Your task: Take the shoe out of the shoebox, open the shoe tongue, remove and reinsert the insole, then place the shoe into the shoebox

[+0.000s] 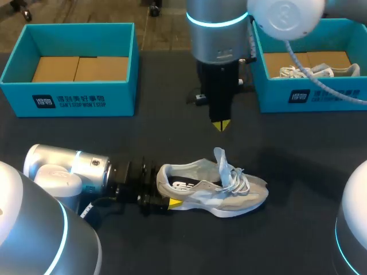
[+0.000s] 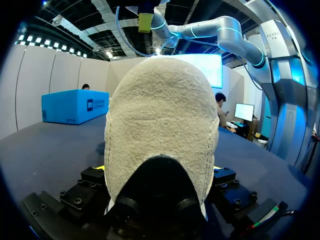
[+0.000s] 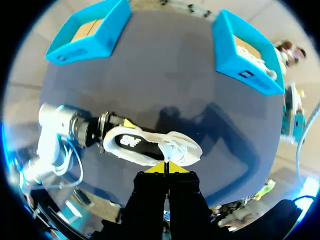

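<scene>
A grey and white shoe [image 1: 215, 192] lies on its sole on the dark table, with its tongue [image 1: 220, 156] standing up and the laces loose. My left gripper [image 1: 164, 187] lies low on the table and stands open, the shoe's heel [image 2: 160, 125] between its fingers; a yellow tip [image 1: 175, 201] shows at the near side. Whether the fingers press the heel I cannot tell. My right gripper [image 1: 221, 125] hangs point-down above the tongue, shut on nothing, with a gap to the shoe [image 3: 150, 147]. In the right wrist view its tips [image 3: 166, 168] meet over the laces.
A blue shoebox [image 1: 69, 100] with a brown cardboard floor stands at the back left. A second blue box [image 1: 312, 97] at the back right holds another pale shoe [image 1: 318, 71]. Bare dark table lies around the shoe.
</scene>
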Motion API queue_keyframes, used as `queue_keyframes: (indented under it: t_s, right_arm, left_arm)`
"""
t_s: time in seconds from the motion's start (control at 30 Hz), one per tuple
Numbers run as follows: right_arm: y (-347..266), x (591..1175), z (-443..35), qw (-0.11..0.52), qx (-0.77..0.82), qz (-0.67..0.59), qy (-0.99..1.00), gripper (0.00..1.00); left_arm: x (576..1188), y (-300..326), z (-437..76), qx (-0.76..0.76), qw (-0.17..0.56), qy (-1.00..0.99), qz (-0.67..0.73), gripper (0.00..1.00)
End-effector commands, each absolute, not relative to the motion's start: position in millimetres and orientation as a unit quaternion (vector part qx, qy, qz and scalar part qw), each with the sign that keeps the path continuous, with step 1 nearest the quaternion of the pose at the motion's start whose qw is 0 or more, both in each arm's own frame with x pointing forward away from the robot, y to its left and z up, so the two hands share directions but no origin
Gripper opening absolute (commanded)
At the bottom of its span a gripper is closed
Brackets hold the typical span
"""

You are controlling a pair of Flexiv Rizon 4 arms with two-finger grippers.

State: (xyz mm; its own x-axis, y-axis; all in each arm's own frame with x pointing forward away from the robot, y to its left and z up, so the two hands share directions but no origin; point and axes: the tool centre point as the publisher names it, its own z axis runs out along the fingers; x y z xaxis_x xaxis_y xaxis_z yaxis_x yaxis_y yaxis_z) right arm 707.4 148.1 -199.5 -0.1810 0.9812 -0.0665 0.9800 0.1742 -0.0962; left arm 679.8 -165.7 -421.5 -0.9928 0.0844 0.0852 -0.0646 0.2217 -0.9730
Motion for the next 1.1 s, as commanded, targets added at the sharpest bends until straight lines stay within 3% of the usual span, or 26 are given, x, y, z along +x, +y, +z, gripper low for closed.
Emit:
queue_keyframes:
  t_s: [0.03, 0.23, 0.5, 0.87, 1.1]
  right_arm:
    - [151.5, 717.1, -203.4, 0.054, -0.582, 0.065, -0.809, 0.0]
    - [161.1, 723.3, -216.2, 0.053, -0.531, 0.052, -0.844, 0.0]
    - [174.7, 704.1, -218.2, 0.003, -0.366, -0.01, -0.931, 0.0]
    - [176.4, 697.8, -221.3, 0.004, -0.352, -0.011, -0.936, 0.0]
    - [175.6, 706.2, -256.0, 0.02, -0.251, -0.027, -0.967, 0.0]
  left_arm:
    - [682.3, -167.4, -426.3, -0.006, 0.06, -0.779, 0.624, 0.0]
    - [682.3, -167.4, -426.3, -0.006, 0.06, -0.779, 0.624, 0.0]
    - [682.3, -167.4, -426.3, -0.006, 0.06, -0.779, 0.624, 0.0]
    - [682.3, -167.4, -426.3, -0.006, 0.06, -0.779, 0.624, 0.0]
    - [682.3, -167.4, -426.3, -0.006, 0.06, -0.779, 0.624, 0.0]
